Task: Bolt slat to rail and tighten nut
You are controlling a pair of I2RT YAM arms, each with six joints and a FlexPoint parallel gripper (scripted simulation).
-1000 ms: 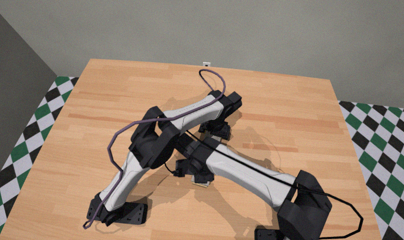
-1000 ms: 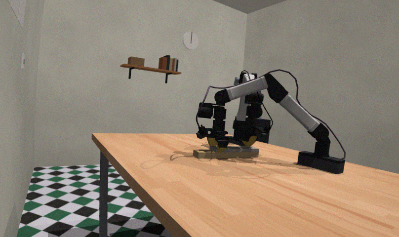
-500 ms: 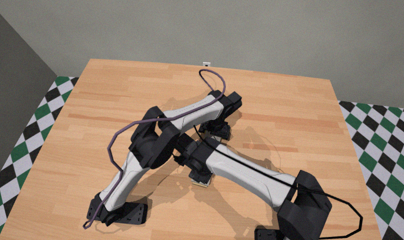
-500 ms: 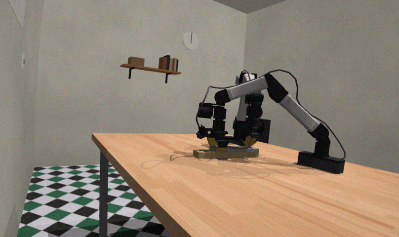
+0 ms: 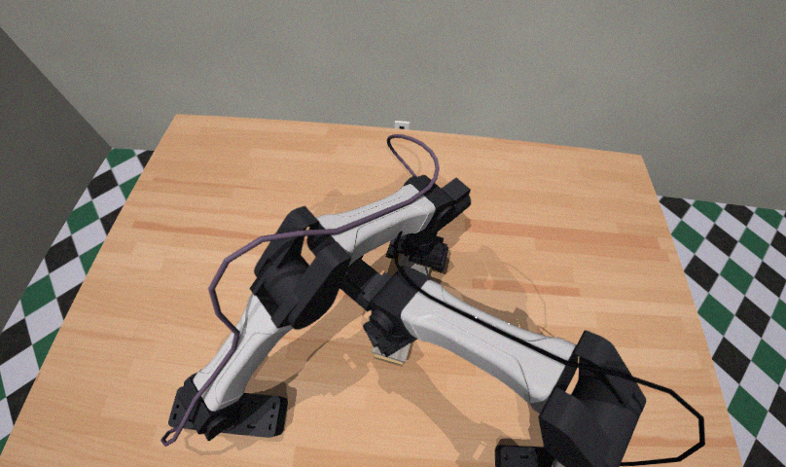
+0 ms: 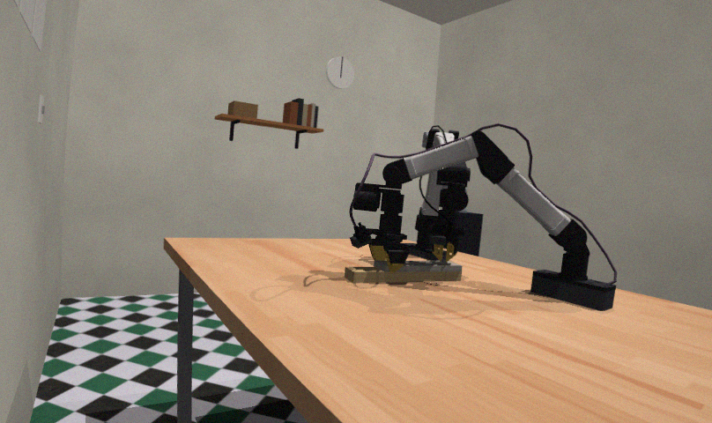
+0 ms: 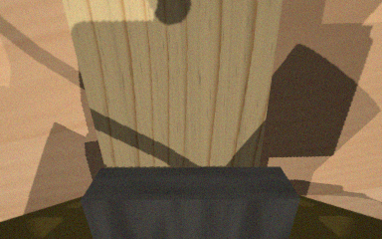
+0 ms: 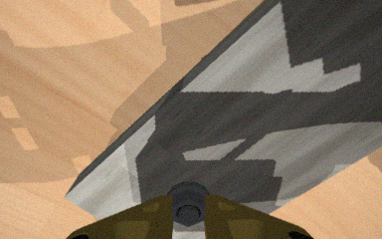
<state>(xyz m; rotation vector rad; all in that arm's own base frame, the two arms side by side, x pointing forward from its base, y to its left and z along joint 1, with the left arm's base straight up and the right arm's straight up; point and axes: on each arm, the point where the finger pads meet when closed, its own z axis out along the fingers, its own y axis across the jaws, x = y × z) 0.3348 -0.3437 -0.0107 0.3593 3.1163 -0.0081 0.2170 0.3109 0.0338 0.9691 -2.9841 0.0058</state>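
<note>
The pale wooden rail (image 7: 178, 90) (image 6: 359, 275) lies on the table. The grey slat (image 8: 273, 62) (image 7: 190, 214) (image 6: 421, 267) lies flat along it, leaving one end of the rail bare. My left gripper (image 7: 190, 201) (image 6: 389, 258) is shut on the slat's sides, near the end beside the bare wood. My right gripper (image 8: 188, 205) (image 6: 444, 252) points down over the slat's other end, shut on the dark nut (image 8: 188, 191). The round tip of the bolt (image 8: 188, 212) shows inside the nut. Whether the nut's underside touches the slat is hidden.
In the top view the two arms cross close together over the work and hide most of it. The left arm's purple cable (image 5: 234, 333) and the right arm's black cable (image 5: 501, 330) loop alongside them. A dark round patch (image 7: 173, 10) shows on the bare rail, hole or shadow unclear.
</note>
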